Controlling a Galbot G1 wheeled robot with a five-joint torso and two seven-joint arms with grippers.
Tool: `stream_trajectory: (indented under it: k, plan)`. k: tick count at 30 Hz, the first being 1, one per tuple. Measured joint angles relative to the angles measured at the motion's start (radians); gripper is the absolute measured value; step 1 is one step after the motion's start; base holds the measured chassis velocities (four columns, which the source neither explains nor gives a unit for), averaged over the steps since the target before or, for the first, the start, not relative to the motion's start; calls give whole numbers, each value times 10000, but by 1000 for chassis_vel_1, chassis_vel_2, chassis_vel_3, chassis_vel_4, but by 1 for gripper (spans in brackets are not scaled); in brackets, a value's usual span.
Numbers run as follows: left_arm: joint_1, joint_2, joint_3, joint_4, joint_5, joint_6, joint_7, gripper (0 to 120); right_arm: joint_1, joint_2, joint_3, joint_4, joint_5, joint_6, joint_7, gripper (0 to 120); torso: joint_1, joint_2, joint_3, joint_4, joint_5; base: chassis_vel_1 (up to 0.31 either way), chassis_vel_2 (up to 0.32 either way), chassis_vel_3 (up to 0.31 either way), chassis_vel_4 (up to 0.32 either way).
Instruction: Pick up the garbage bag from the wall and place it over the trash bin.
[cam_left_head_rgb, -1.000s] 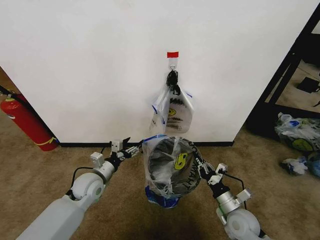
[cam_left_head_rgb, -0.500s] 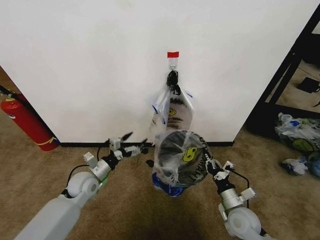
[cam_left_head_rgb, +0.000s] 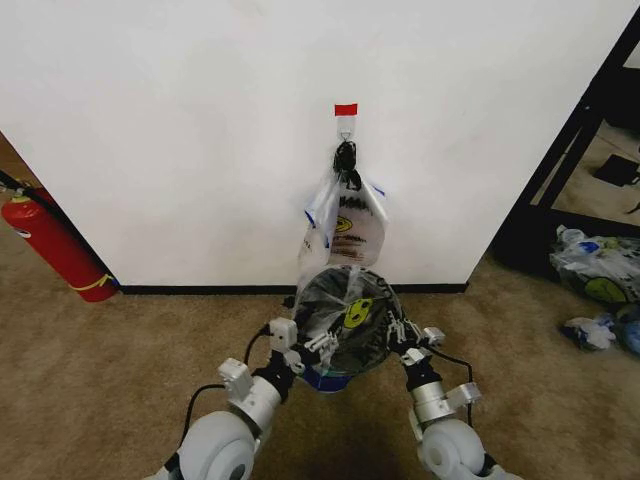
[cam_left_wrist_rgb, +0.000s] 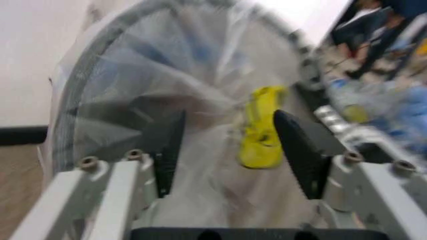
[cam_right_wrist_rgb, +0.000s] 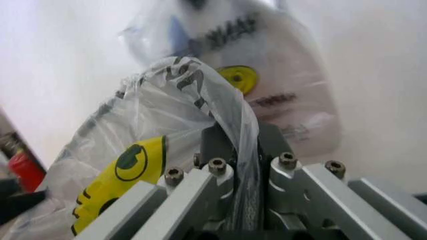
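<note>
The garbage bag (cam_left_head_rgb: 354, 310), thin whitish plastic with a yellow smiley, is draped over the black wire-mesh trash bin (cam_left_head_rgb: 322, 325) standing on the carpet below the wall (cam_left_head_rgb: 180, 120). My right gripper (cam_left_head_rgb: 396, 331) is at the bin's right side, shut on a fold of the bag's edge (cam_right_wrist_rgb: 230, 107). At the bin's near-left side my left gripper (cam_left_head_rgb: 318, 347) is open. Its black pads (cam_left_wrist_rgb: 168, 147) stand apart with the bag's smiley (cam_left_wrist_rgb: 261, 127) just ahead of them, and nothing is pinched.
Like smiley bags (cam_left_head_rgb: 346, 225) hang bunched by a black knot from the hook under red tape (cam_left_head_rgb: 345, 108). A red fire extinguisher (cam_left_head_rgb: 50, 242) leans at the left. Stuffed clear bags (cam_left_head_rgb: 598, 275) lie at the right beside a black frame (cam_left_head_rgb: 560, 160). Brown carpet surrounds the bin.
My left gripper has swung from the bin's left to its near-left side. The right gripper kept its hold. The bag now lies lower over the bin.
</note>
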Motion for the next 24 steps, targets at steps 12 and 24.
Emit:
stream_trajectory:
  k: [12, 24]
  plan:
    - [-776, -137, 468, 451, -91, 1249, -1775, 12, -146, 131, -145, -44, -1212, 422, -534, 1, 1, 0, 1, 0, 1, 0, 0, 0, 0]
    - [-991, -149, 815, 860, 603, 1593, -1896, 0, -244, 194, -230, 145, -1536, 624, -972, 1, 1, -2, 1, 2, 2, 0, 0, 0, 0]
